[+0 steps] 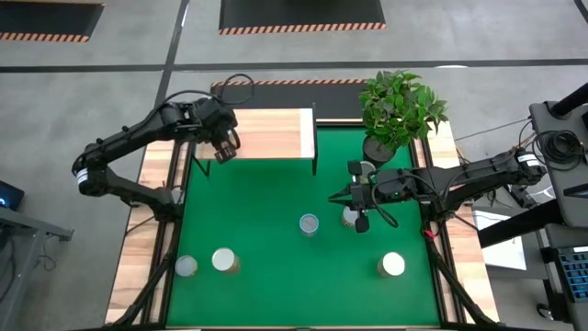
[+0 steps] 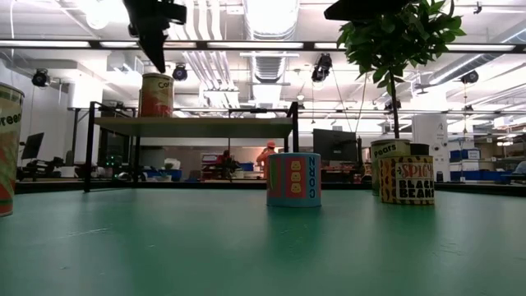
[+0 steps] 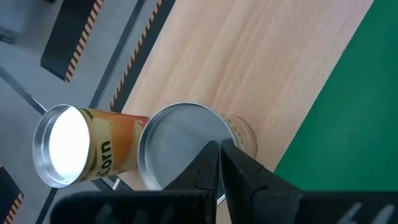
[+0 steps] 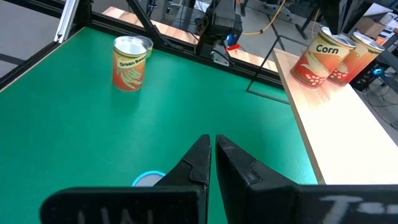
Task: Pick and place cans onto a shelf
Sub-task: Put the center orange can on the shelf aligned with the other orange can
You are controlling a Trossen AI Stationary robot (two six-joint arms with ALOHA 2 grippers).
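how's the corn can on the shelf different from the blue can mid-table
The Corn can stands up on the shelf; the blue can stands on the green mat. The Corn can's label is orange and tan; the other's is blue with pink panels. Both are upright, ungripped tins.

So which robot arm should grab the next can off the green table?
The right one, probably. Its pincer hangs shut well above the cans on the green mat. The left pincer, also shut, is up over the shelf, far from the loose cans.
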